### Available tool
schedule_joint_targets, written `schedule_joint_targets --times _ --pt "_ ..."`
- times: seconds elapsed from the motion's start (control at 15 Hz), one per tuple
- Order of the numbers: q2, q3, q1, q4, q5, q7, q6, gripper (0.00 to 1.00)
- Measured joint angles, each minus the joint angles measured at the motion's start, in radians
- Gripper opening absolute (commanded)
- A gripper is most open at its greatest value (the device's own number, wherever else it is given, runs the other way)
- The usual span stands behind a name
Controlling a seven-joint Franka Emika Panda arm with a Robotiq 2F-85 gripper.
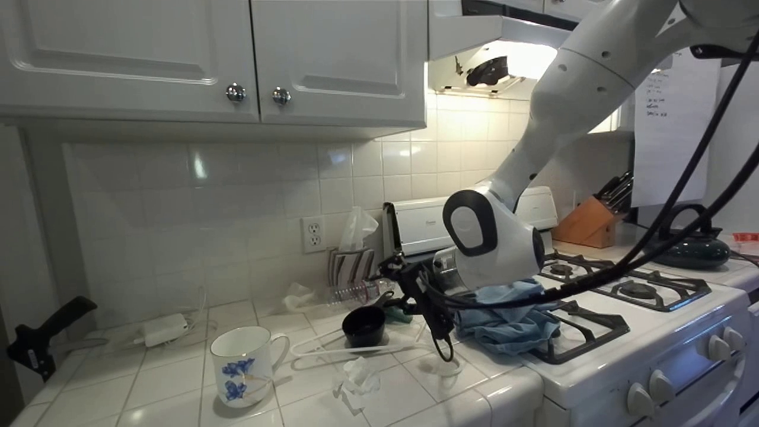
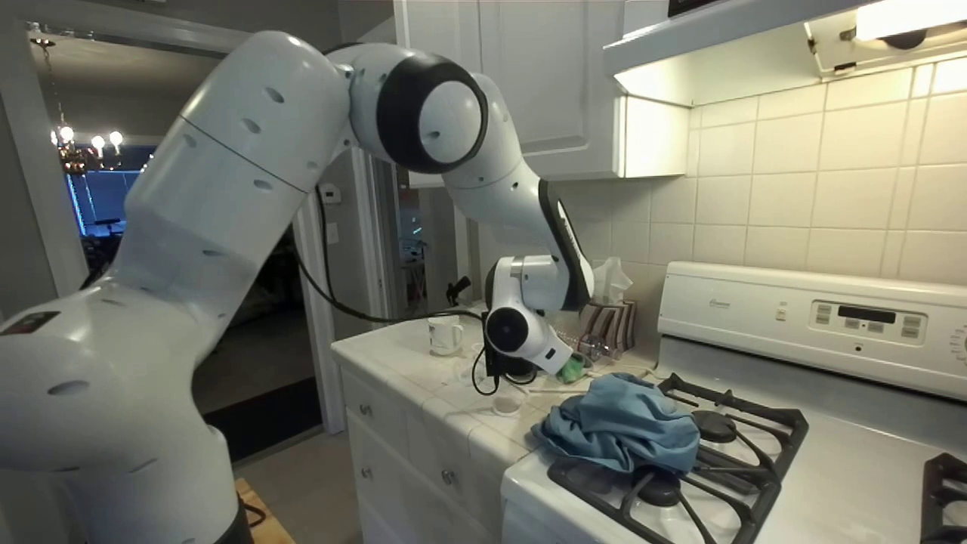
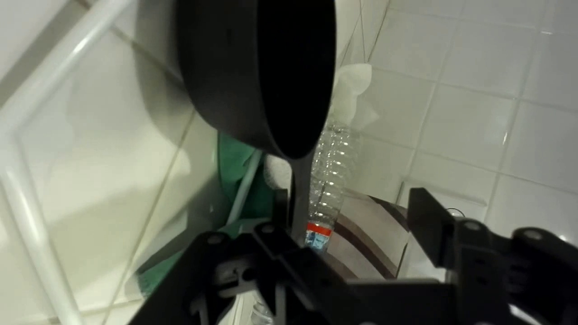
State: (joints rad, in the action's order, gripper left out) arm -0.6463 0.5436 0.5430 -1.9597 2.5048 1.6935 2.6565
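- Pincer (image 3: 350, 201): its fingers (image 3: 426, 221) stood wide apart. In the wrist view, the handle (image 3: 302, 194) of the black pot (image 3: 221, 67) appeared within the gap, just beside one finger; whether the two touched could not be told.
- Black pot: it sat on the counter (image 1: 172, 379), mouth upward, with a bar of the white hanger (image 3: 29, 221) along its near side.
- Principal relation: in an exterior view, the pot's body lay left of the pincer, and the handle ran from it toward the right and far side, up to the pincer. In the wrist view, the handle's long axis followed the fingers' length rather than crossing it. Only one arm (image 1: 581, 77) was present.
- Surroundings: a clear bottle (image 1: 356, 292) lay beyond the pot, before a striped tissue box (image 1: 351, 268); a flowered mug (image 1: 244, 366) stood near left; a blue cloth (image 2: 619, 423) lay right, on the stove (image 2: 854, 453).
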Motion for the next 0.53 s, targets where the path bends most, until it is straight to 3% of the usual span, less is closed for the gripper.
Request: schedule_joint_targets --times 0.13,0.33,0.53 --pt "0.06 -0.037 -0.065 0.002 -0.002 -0.094 0.081 1.0" --pt "0.103 0.055 -0.06 0.022 -0.042 -0.24 0.328 1.0" --pt "0.1 0.192 -0.028 0.049 -0.154 -0.397 0.591 1.0"
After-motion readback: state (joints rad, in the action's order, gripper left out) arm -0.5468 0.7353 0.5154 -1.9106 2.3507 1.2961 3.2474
